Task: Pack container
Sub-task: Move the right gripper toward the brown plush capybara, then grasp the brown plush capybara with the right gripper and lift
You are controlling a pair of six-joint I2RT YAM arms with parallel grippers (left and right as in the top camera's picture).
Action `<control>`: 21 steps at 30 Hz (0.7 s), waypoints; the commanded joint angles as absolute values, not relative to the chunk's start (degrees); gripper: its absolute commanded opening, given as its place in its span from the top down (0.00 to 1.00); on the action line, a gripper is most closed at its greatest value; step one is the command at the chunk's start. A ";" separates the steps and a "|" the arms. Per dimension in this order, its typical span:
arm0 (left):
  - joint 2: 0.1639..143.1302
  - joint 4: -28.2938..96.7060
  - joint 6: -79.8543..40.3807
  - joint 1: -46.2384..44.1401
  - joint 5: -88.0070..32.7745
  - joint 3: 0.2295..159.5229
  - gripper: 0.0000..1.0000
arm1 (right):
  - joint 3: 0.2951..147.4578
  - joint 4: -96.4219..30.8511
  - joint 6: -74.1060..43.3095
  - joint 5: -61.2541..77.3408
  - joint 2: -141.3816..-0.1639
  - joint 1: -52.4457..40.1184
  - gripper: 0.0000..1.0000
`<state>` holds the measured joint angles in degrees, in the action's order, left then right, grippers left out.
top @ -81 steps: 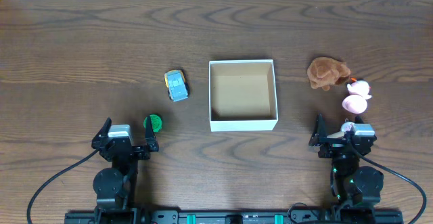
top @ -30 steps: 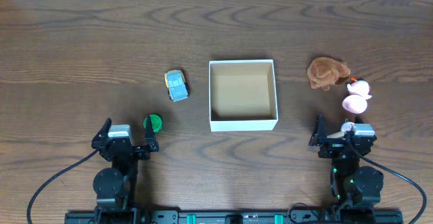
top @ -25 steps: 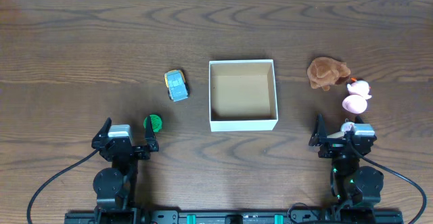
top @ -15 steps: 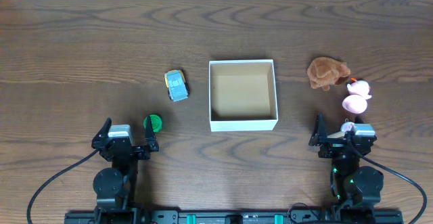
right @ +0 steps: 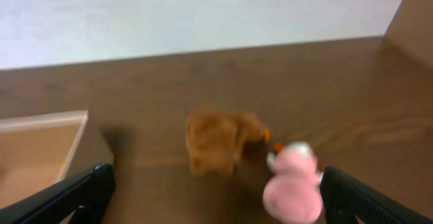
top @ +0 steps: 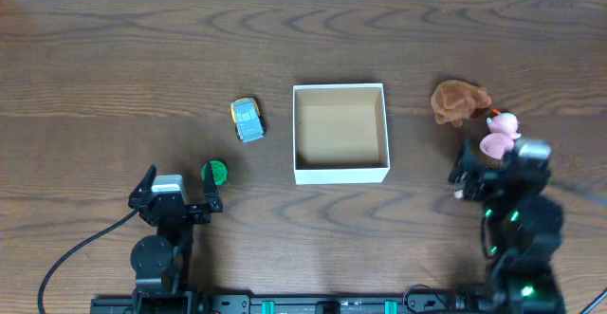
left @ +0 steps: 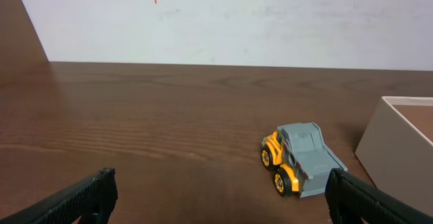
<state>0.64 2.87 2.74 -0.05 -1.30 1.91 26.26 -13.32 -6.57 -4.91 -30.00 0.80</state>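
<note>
Zero packed: overhead, container point(top: 341, 174) sits empty at table point(top: 114, 67) centre; I judge first pick-up starting.
Left wrist: left gripper point(left: 221, 178) spread wide, empty, toy car point(left: 301, 166) ahead.
Right wrist: right gripper point(right: 216, 176) spread, empty; next I need descent onto brown plush point(right: 220, 139) or pink duck point(right: 294, 187).

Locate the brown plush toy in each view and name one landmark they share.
Overhead: brown plush toy right of the container, above the pink duck.
Left wrist: not in it.
Right wrist: centre, left of the pink duck.
Shared landmark: the container, at right edge in left wrist, left edge in right wrist.
</note>
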 commanded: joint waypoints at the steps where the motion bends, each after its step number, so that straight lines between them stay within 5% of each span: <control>1: 0.71 3.90 2.04 0.21 -1.21 0.25 0.02 | 39.55 -19.51 -5.48 -5.85 -41.58 0.78 0.01; 9: 0.71 3.90 2.04 0.21 -1.21 0.25 0.02 | 72.55 -45.34 -1.48 -2.72 -72.95 0.78 0.01; 21: 0.71 3.90 2.04 0.21 -1.21 0.25 0.02 | 80.77 -40.97 -19.16 -2.79 -88.18 0.80 0.01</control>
